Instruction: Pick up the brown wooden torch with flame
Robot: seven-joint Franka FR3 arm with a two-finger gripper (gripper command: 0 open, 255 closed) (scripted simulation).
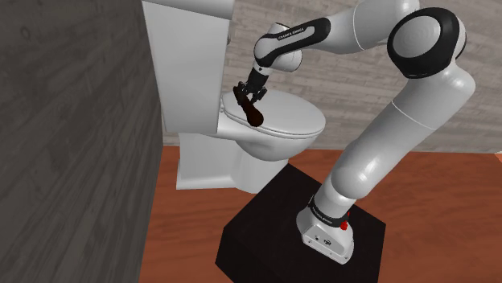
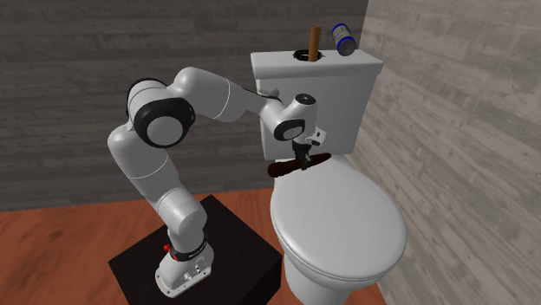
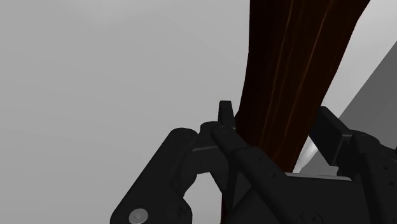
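Note:
The dark brown torch (image 1: 253, 115) hangs just over the rear of the white toilet lid (image 1: 290, 120), clasped in my black gripper (image 1: 245, 96). From the second exterior view the torch (image 2: 322, 160) lies roughly level beneath the gripper (image 2: 301, 158), in front of the tank. In the wrist view the brown shaft (image 3: 292, 57) runs up between the two fingers (image 3: 226, 118), and the gripper (image 3: 277, 124) is shut on it. I cannot tell whether the torch's lower end touches the lid.
The toilet tank (image 2: 347, 87) stands right behind the gripper, with a brown cylinder (image 2: 314, 39) and a blue-and-white can (image 2: 343, 36) on top. A dark grey wall (image 1: 72, 137) flanks the toilet. The black stand (image 1: 298, 233) sits on the reddish wood floor.

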